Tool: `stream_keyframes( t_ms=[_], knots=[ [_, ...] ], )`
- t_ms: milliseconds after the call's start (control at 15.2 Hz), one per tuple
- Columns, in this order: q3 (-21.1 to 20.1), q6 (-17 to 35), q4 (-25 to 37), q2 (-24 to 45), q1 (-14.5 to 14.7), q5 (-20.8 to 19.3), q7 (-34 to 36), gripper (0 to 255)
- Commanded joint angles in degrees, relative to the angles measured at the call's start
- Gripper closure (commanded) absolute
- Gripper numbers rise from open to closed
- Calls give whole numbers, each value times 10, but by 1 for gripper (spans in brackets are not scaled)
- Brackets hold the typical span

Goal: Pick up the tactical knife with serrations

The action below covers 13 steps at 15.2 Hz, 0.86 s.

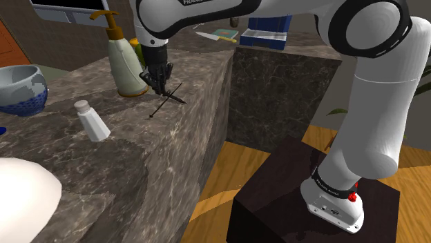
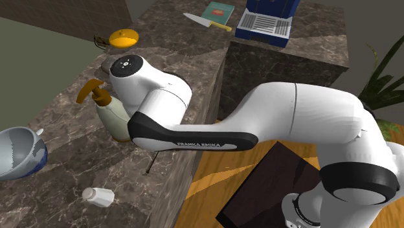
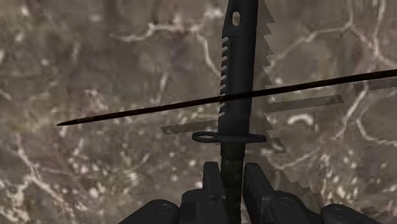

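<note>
One knife (image 3: 238, 76), black, with teeth along one edge of the blade, sits with its grip clamped between the two fingers of the hand (image 3: 233, 181). Its long axis runs straight away from the hand, guard near the fingertips and the tip farthest out. In the shoulder view it slants down toward that view's right, over the marbled worktop (image 1: 103, 166) near its front edge. The blade's shadow falls just beside it on the stone; I cannot tell whether the tip touches. One thin dark rod (image 3: 127, 114) crosses the blade nearly at right angles, just beyond the guard. Just beside the hand on the shoulder view's left stands one pump bottle (image 1: 126, 65). Farther that way are one white shaker (image 1: 92, 121) and one blue-and-white bowl (image 1: 21, 86). Well apart, on the far stretch of worktop, lie one kitchen knife (image 2: 204, 21), one book (image 2: 217, 11) and one blue box (image 2: 267, 22).
</note>
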State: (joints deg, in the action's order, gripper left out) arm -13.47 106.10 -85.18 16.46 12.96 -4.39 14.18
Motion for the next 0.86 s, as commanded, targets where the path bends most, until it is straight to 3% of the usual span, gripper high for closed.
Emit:
stream_keyframes(
  t_ms=[0,792],
  knots=[
    [0,-15,14,-1,1,0,0,255],
    [-2,-100,112,13,6,-2,-1,255]
  ],
)
